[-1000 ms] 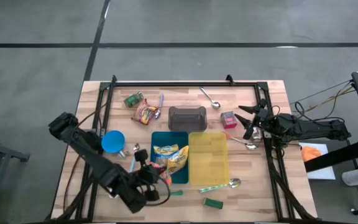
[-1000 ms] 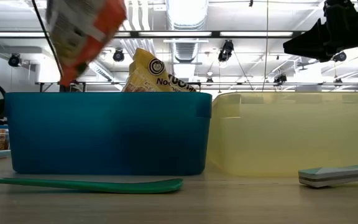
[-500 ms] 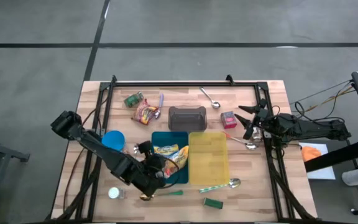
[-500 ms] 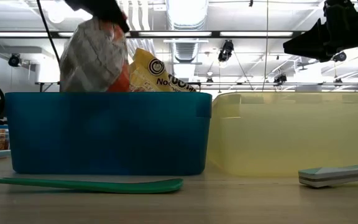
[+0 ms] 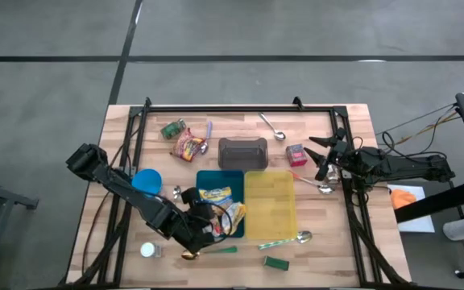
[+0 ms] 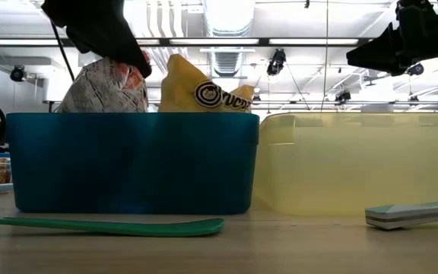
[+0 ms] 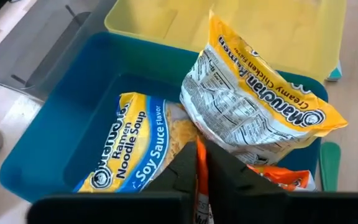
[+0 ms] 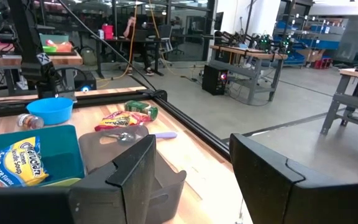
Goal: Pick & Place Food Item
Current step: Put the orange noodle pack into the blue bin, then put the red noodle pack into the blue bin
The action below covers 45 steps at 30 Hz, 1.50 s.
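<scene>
My left gripper [image 7: 201, 163] is over the near part of the blue bin [image 5: 220, 173], shut on an orange ramen packet [image 7: 279, 179]. In the low view the packet's grey printed side [image 6: 103, 85] shows above the bin's rim, under my left gripper [image 6: 131, 67]. Two yellow ramen packets lie in the bin: a soy sauce one [image 7: 124, 152] lies flat, and a creamy chicken one [image 7: 260, 106] leans on it. The yellow bin [image 5: 271, 201] stands to the right of the blue bin. My right gripper [image 5: 319, 155] waits open over the table's right side. My left gripper pinches a thin edge of the orange packet [image 7: 202, 190] between its two fingers. The fingers slant down from the table's near left side. The packet hangs below them inside the blue bin, beside the creamy chicken packet; whether its lower end rests on the bin's floor is hidden.
Behind the blue bin stands a grey bin [image 5: 242, 151]. A red snack packet [image 5: 190, 147] and a green can [image 5: 172, 129] lie at the far left. A blue bowl [image 5: 146, 183] sits left of the blue bin. Spoons [image 5: 272, 126] [image 5: 316, 187], a green spoon [image 5: 222, 250] and a pink cube [image 5: 296, 153] lie around.
My left gripper has gone down and a little toward the table's right, toward the blue bin, keeping hold of the orange packet. The packet has sunk from well above the rim to partly inside the bin. The creamy chicken packet has tipped toward the yellow bin.
</scene>
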Each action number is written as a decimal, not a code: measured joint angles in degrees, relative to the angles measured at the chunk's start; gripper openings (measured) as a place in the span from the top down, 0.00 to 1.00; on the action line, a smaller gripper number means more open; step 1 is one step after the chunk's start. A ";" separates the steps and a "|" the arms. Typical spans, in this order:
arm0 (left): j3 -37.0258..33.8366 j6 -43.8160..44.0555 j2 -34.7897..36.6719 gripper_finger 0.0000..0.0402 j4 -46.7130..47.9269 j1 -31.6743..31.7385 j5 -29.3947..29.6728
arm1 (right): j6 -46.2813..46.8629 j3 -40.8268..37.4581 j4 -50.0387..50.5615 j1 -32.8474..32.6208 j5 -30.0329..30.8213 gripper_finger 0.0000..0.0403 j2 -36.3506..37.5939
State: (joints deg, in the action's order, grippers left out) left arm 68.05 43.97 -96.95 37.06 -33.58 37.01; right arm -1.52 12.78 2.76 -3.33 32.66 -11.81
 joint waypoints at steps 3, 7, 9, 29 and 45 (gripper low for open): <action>-0.04 -0.22 0.00 0.82 -0.43 -0.02 -0.24 | 0.00 0.00 0.00 0.00 -0.01 0.51 0.00; -0.04 -0.51 0.00 0.68 -1.16 -0.02 -0.23 | 0.00 0.00 -0.01 0.00 0.00 0.51 0.00; -0.04 -0.66 0.00 0.60 -2.04 -0.02 -0.22 | 0.00 0.00 0.00 -0.01 0.00 0.51 0.00; 0.20 -3.66 3.10 0.14 -4.47 0.07 3.38 | 0.01 0.00 -0.01 -0.02 -0.01 0.51 0.00; 0.24 -20.94 12.72 0.14 -2.68 13.79 1.72 | 0.00 0.00 0.00 0.00 0.00 0.51 0.00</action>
State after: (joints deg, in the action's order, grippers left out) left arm 68.29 23.03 -84.22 34.39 -19.79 38.74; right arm -1.52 12.78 2.76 -3.33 32.66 -11.81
